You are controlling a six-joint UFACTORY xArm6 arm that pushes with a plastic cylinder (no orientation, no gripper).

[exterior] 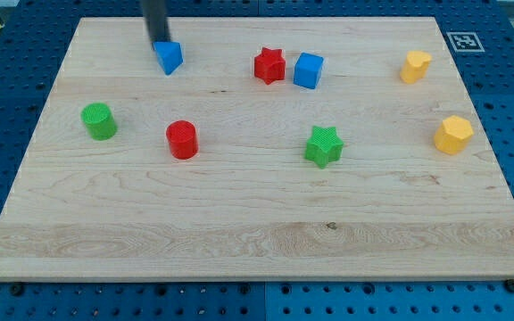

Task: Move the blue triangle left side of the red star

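Observation:
The blue triangle (169, 56) lies near the view's top, left of centre. The red star (269, 65) lies to its right, with a wide gap between them. My tip (158, 42) comes down from the view's top edge and stands just at the triangle's upper left side, touching or nearly touching it.
A blue cube (308, 69) sits just off the red star's right side. A green cylinder (99, 120) and a red cylinder (182, 139) lie lower left. A green star (324, 145) lies at centre right. Two yellow blocks (415, 66) (453, 134) lie at the right. The wooden board (257, 241) rests on a blue pegboard table.

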